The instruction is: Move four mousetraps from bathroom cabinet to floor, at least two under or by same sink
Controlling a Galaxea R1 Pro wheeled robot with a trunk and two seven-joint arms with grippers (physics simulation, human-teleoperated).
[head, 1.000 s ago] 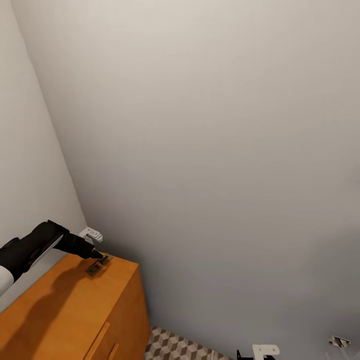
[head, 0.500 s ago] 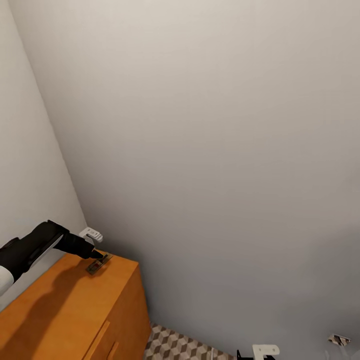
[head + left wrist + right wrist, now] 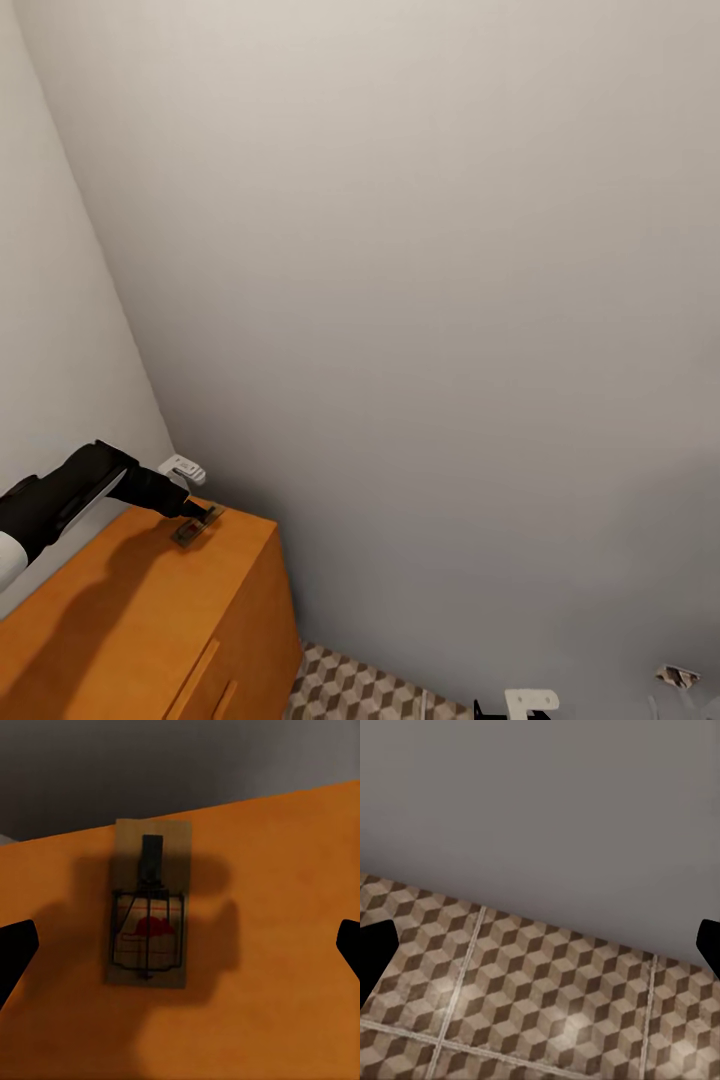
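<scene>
The left arm [image 3: 60, 495] is reaching in from the head view's lower left, its black forearm slanting down and forward, tapering to the left claw [image 3: 198, 513], which is hanging low over the far right corner of the cabinet [image 3: 120, 610] top. In the left wrist view the claw's two dark fingertips [image 3: 15, 952] are standing wide apart at opposite sides. The right claw's fingertips [image 3: 373, 949] are likewise spread wide in the right wrist view, gripping nothing. A white and black part of the right arm [image 3: 525, 703] is peeking in at the head view's bottom edge.
</scene>
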